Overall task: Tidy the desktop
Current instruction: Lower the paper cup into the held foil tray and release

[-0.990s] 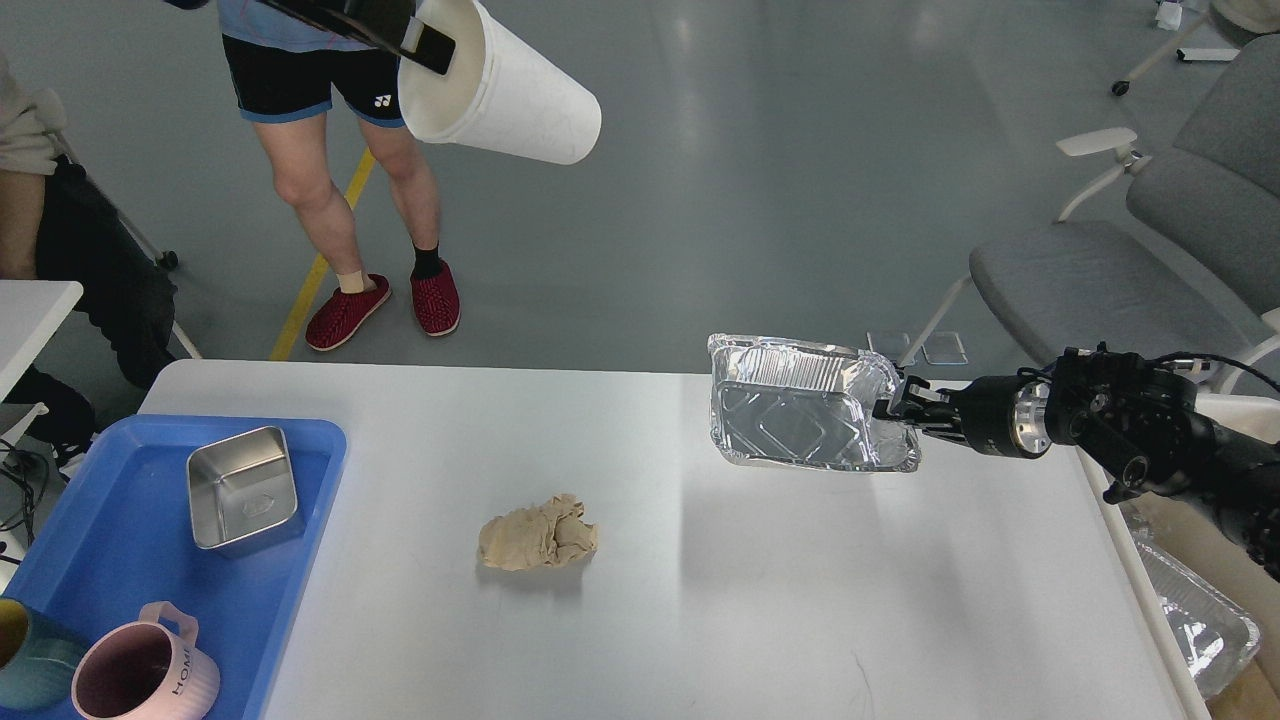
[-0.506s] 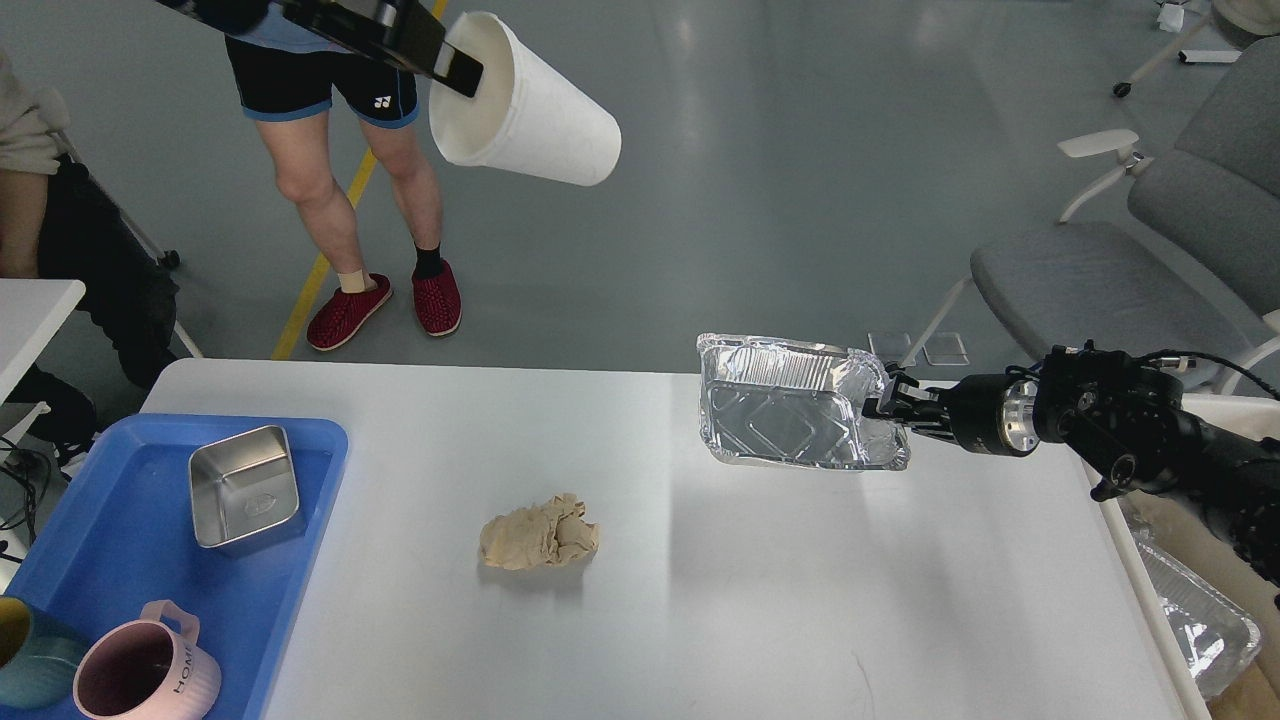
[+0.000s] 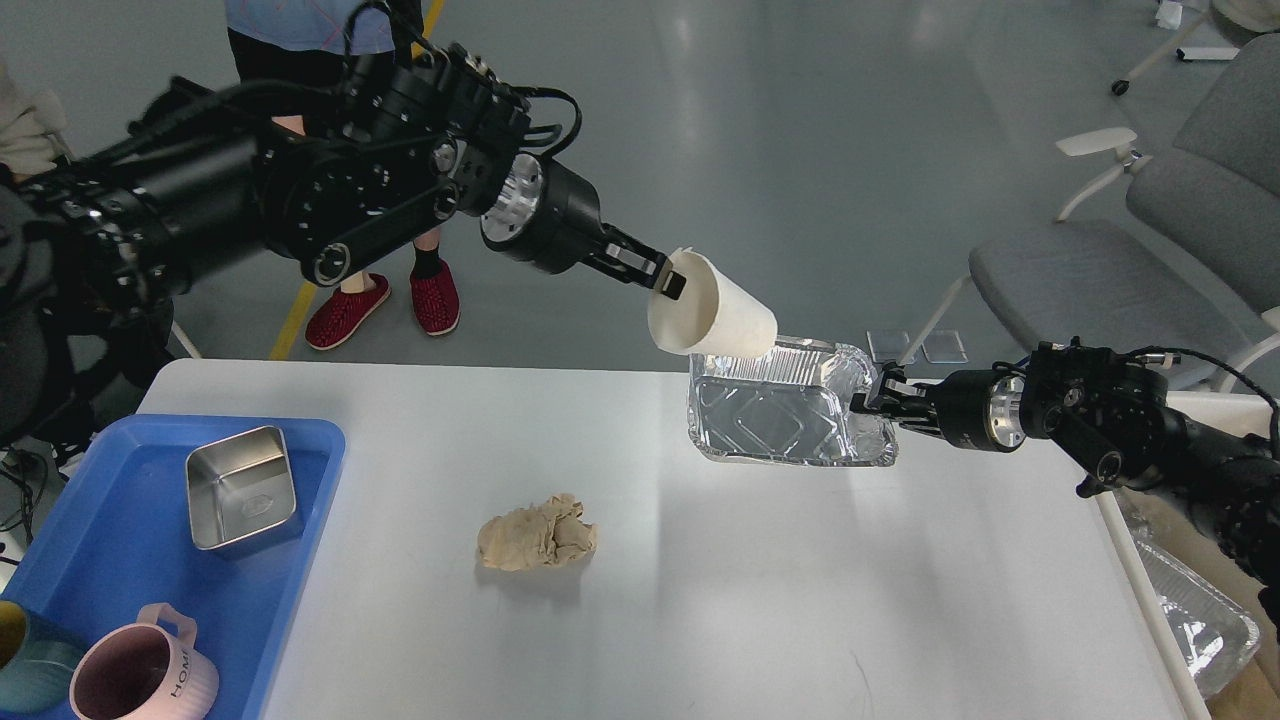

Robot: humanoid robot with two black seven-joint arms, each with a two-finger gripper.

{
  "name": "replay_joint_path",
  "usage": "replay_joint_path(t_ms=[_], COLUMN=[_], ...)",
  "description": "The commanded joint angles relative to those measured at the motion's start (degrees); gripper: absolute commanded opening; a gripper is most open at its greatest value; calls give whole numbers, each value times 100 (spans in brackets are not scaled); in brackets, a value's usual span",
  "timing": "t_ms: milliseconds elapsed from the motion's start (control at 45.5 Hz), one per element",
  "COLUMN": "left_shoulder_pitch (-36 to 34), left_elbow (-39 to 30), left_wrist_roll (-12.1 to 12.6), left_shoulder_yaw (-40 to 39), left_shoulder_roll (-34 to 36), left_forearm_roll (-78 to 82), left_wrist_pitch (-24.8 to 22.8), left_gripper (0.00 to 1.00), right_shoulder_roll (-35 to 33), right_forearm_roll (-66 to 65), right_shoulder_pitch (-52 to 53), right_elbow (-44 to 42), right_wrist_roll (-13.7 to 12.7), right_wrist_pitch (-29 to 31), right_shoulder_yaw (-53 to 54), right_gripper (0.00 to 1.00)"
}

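At the far left, a blue tray [image 3: 120,560] sits on the desk [image 3: 700,600], the big white-grey top that fills the lower part of the view. In the tray are a shiny metal box [image 3: 242,490], a pink mug [image 3: 135,675] with "HOME" on it, and a bit of a dark blue-green mug [image 3: 25,670] at the edge. Near the middle of the desk lies a crumpled brown paper ball [image 3: 537,533], all by itself. Above it, the left arm comes in from the left, and the left end effector [image 3: 668,278] pinches the rim of a white paper cup [image 3: 712,318]. The cup is tipped on its side in the air, and its bottom end sits right at the top edge of a silver foil tray [image 3: 790,420]. The right end effector [image 3: 868,400] is closed on the right edge of the foil tray and holds it up, tilted, above the desk. Past the right edge of the desk, another foil tray [image 3: 1195,620] sits lower down. A grey chair [image 3: 1130,260] stands behind the right arm.
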Motion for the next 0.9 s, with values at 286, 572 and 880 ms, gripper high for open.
replay_joint_path(t_ms=[286, 572, 880], left_shoulder_pitch=[1019, 1230, 1213], left_elbow=[1583, 1592, 1627], left_wrist_roll=[215, 312, 303], left_shoulder_yaw=[11, -16, 37], left_shoulder_roll=[-1268, -1259, -1207], left_forearm_roll=[-287, -471, -1026], left_wrist_pitch=[514, 619, 637], left_gripper=[5, 63, 92], right_shoulder_roll=[-13, -5, -31], right_forearm_roll=[-1, -1, 8], right_shoulder_pitch=[56, 56, 56], right_elbow=[5, -4, -4], right_wrist_roll=[1, 1, 1], right_wrist_pitch=[-2, -11, -29], right_shoulder_yaw=[6, 6, 6], right_gripper=[0, 0, 0])
